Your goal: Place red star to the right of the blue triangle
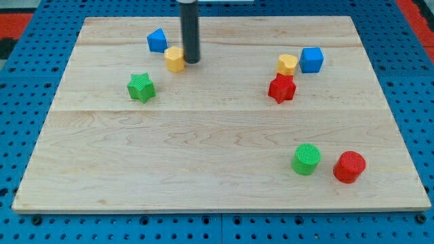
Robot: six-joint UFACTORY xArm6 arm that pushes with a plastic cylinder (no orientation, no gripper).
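The red star [281, 88] lies on the wooden board at the view's right of centre, touching a yellow heart-like block [287, 64] above it. The blue triangle [157, 41] lies near the view's top left. My tip [191, 61] rests on the board just right of a yellow hexagon block [175, 59], which sits below and right of the blue triangle. The tip is far to the left of the red star.
A blue cube [311, 59] sits right of the yellow heart. A green star [141, 87] lies at the left. A green cylinder [306, 159] and a red cylinder [349, 167] stand at the bottom right. The board [203, 169] lies on a blue pegboard.
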